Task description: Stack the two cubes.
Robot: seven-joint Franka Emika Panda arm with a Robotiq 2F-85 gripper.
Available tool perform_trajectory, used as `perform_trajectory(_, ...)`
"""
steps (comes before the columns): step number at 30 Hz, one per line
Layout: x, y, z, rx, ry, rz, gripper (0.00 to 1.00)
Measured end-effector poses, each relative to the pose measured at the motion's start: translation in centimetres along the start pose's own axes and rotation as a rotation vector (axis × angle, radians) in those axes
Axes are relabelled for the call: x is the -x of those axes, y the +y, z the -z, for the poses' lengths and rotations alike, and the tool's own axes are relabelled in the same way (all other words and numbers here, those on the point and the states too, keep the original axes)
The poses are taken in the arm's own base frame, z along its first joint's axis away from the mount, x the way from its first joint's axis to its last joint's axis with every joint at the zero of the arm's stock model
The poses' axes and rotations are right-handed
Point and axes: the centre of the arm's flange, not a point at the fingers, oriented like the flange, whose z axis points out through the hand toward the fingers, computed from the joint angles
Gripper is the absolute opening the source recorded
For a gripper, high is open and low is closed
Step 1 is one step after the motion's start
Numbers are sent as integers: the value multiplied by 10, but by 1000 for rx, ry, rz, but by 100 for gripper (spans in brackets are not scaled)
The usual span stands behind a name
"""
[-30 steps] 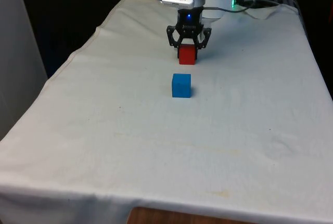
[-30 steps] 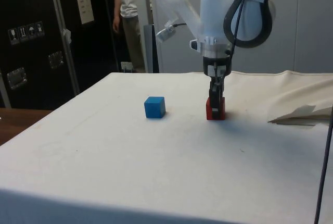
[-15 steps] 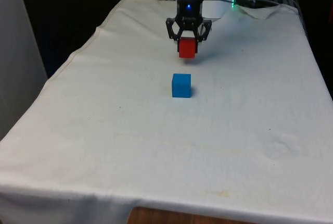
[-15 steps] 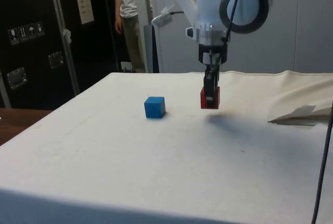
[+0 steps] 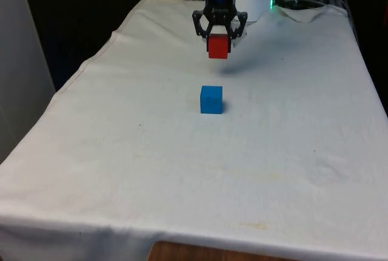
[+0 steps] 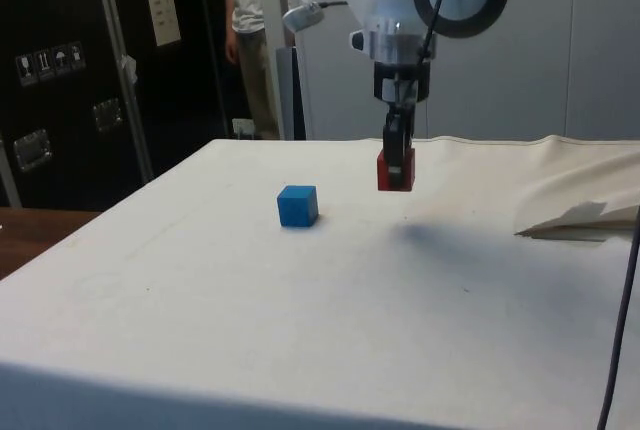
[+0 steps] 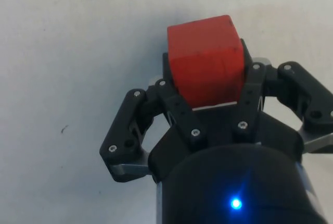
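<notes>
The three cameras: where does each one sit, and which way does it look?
Front view: across the table toward the arm; gripper holds the red cube above the cloth, beyond the blue cube.
Side view: from the table's side, dark cabinets and a person behind; arm and gripper show.
Wrist view: on the wrist, looking down past the fingers.
All three share the red cube.

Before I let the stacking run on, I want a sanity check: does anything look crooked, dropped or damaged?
Nothing stands out. The red cube sits squarely in the gripper, clear of the white cloth. The blue cube rests flat on the cloth, apart from it and undamaged.
</notes>
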Motion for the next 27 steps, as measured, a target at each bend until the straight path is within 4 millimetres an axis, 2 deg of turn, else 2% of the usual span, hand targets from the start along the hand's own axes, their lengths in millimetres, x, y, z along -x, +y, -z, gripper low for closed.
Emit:
perform_trajectory(12, -6, 2, 22, -8, 3, -4, 0)
perform_trajectory(27, -7, 2, 21, -9, -1, -6, 0)
